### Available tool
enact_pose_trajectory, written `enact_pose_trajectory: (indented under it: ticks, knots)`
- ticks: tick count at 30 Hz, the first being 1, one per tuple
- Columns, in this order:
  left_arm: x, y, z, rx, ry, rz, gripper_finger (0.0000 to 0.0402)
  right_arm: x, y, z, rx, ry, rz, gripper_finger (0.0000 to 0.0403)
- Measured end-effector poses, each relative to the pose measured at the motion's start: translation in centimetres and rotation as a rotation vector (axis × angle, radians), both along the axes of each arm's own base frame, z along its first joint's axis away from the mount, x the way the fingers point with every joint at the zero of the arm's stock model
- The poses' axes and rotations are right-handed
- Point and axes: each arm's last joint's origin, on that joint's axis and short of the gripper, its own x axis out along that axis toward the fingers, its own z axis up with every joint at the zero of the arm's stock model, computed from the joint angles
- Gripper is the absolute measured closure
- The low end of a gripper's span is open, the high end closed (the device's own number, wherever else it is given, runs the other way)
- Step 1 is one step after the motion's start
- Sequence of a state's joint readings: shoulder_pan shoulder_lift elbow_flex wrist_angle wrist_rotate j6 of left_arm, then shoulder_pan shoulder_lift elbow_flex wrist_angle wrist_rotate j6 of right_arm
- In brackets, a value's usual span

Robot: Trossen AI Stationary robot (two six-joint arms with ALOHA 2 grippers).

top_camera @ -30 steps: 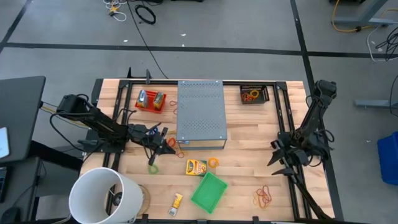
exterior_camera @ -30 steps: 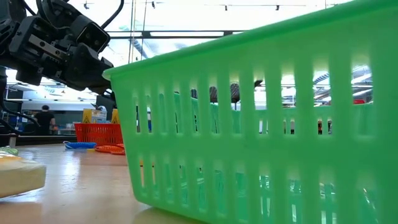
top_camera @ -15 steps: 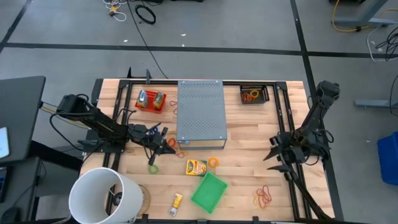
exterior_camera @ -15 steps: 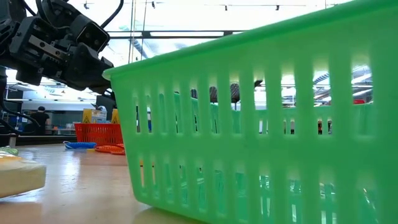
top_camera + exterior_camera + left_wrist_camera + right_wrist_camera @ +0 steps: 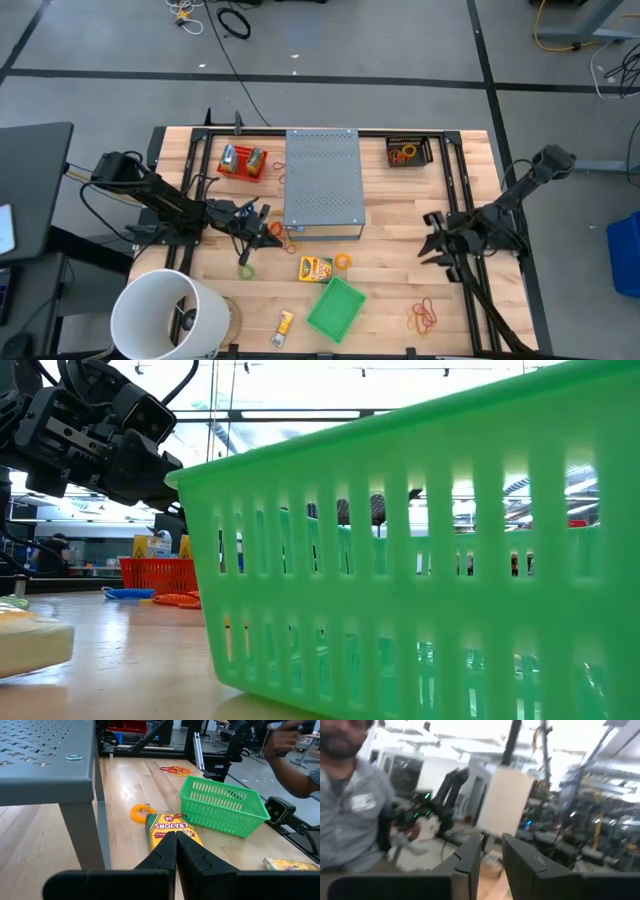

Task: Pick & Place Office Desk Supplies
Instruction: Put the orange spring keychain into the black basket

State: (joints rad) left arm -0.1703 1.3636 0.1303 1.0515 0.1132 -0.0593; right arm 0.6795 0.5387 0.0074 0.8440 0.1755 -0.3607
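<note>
Supplies lie scattered for sorting: the left gripper (image 5: 262,226), fingers pressed together on nothing, hovers just short of the crayon packet (image 5: 316,268) beside the green basket (image 5: 336,308), while the right gripper (image 5: 433,240), narrowly parted and empty, sits well apart from the rubber bands (image 5: 424,317), its aim unclear.

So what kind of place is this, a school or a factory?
Probably a robot lab or workshop. Two robot arms are bolted to a wooden table, cables lie on the taped grey floor, and a person stands by more machines in the room behind. The crayons are just practice things.
</note>
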Motion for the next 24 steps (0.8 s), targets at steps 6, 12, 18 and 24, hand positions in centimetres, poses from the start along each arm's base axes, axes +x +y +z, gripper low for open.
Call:
enact_pose_trajectory:
  ticks: [6,12,18,24]
  knots:
    - [0.0,0.0,0.0,0.000,0.000,0.000,0.0393,-0.9,-0.7,0.2,0.034,0.023,-0.077,0.0339]
    - [0.0,0.0,0.0,-0.001,0.001,0.000,0.0393,-2.3,-1.3,-0.3,0.053,0.081,-0.104,0.0354]
    - [0.0,0.0,0.0,-0.002,0.001,0.006,0.0393,-3.0,-1.2,-1.3,0.084,0.195,0.056,0.0359]
    - [0.0,0.0,0.1,-0.031,0.001,0.015,0.0393,-2.9,-1.4,-1.5,0.070,0.210,0.057,0.0360]
